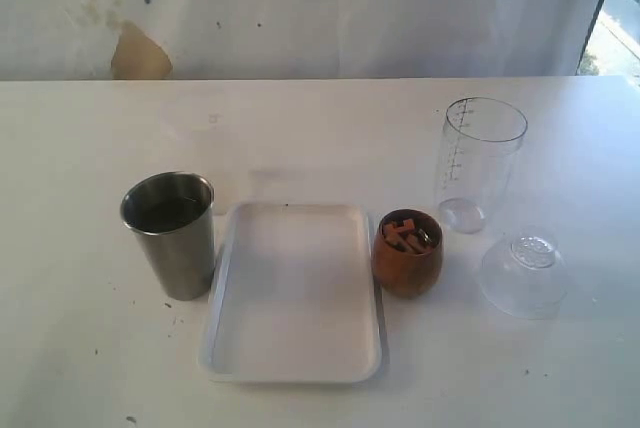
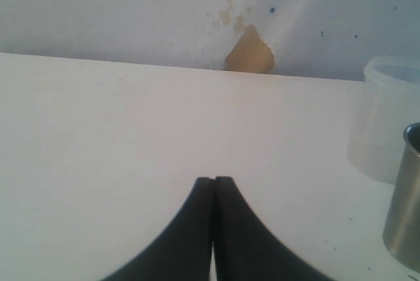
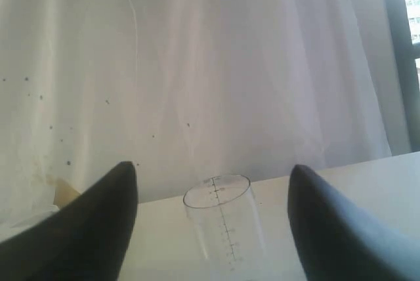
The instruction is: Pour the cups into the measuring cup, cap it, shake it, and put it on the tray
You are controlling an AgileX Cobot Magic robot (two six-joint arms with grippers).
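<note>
From my station the job looked unstarted: the measuring cup (image 1: 475, 163) stood empty and uncapped on the worktop (image 1: 90, 128), right of the bare tray (image 1: 295, 293), with its clear lid (image 1: 523, 273) lying just beside it. The wooden cup (image 1: 408, 253) held orange-brown pieces at the tray's right edge, and the steel cup (image 1: 170, 233) stood at its left. My left end effector (image 2: 214, 182) was pressed together on nothing and the right end effector (image 3: 213, 168) stood apart, facing the measuring cup but clear of it — so both pours, capping, shaking and traying remained, I judged.

- The left gripper (image 2: 213, 179) is seen with its two dark fingers pressed tight together.
- The right gripper (image 3: 213, 166) is seen with its fingers held wide apart.
</note>
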